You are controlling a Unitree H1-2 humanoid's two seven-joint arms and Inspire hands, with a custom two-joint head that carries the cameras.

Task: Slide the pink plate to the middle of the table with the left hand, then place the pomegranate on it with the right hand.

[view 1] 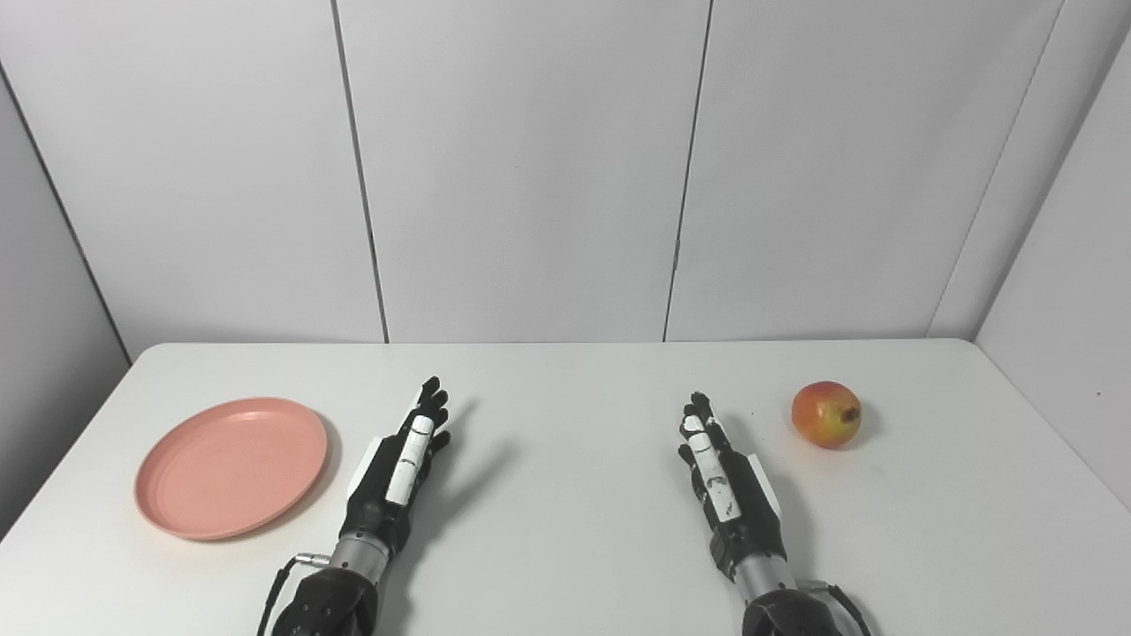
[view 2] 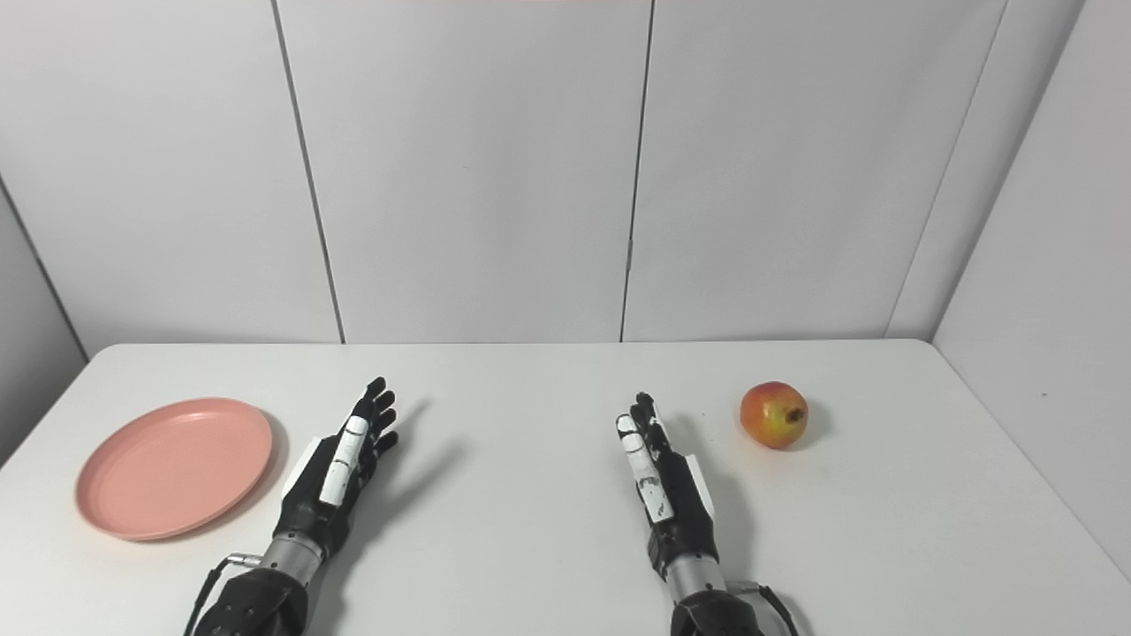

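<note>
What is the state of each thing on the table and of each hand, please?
pink plate: empty, flat on the table's left side, untouched.
pomegranate: on the table's right side, free, not on the plate.
left hand: open, empty, beside the plate.
right hand: open, empty, apart from the pomegranate.
table: white, bears plate and pomegranate.

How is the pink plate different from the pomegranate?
The plate is flat, wide and plain pink; the pomegranate is round, smaller across, and red with yellow. The plate lies on the table's left side beside the left hand, the pomegranate on the right near the right hand. Neither is being touched.
</note>
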